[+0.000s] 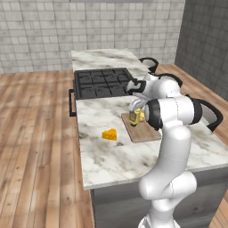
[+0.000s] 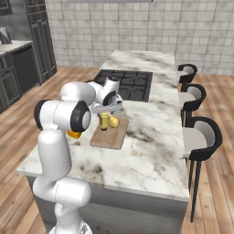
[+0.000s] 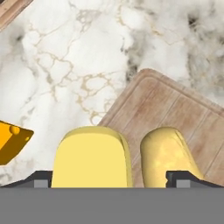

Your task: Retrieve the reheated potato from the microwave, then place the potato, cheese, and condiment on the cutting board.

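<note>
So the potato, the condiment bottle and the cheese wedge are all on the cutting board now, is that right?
Not quite. The potato and the condiment bottle are on the cutting board, but the cheese wedge lies on the marble counter beside the board, as the left base view shows.

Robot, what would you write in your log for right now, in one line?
gripper: open, over bottle | bottle: on board | potato: on board beside bottle | cheese: on counter, off board
</note>
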### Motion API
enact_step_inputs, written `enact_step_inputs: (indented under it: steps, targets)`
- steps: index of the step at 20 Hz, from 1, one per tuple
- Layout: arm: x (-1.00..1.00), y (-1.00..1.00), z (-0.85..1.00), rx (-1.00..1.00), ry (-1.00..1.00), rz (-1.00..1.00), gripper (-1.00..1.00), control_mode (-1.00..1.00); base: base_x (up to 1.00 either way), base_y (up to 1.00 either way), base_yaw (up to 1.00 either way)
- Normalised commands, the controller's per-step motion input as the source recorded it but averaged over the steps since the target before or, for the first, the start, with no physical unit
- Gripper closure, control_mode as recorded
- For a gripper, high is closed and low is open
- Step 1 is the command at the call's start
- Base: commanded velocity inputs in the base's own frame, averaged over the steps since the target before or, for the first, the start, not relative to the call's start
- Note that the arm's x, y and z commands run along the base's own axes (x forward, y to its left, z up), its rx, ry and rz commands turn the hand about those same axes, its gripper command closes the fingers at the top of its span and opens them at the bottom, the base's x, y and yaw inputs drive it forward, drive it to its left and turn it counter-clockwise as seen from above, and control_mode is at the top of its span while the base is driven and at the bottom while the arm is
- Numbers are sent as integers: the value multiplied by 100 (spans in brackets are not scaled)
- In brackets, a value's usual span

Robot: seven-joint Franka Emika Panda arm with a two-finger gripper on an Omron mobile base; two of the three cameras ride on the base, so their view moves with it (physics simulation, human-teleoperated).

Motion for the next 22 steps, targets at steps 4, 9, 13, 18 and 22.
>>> enact_step_inputs:
  steps: [4, 9, 13, 18, 22]
  targets:
    - [0, 0, 29, -1, 0, 0, -100, -100, 0, 0, 0]
    - [0, 0, 34, 0, 0, 2, -100, -100, 0, 0, 0]
    - [0, 2, 39, -2, 0, 6, -100, -100, 0, 0, 0]
    - [-11, 6, 42, -4, 0, 5, -100, -100, 0, 0, 0]
    - [-39, 24, 23, -10, 0, 1, -100, -100, 0, 0, 0]
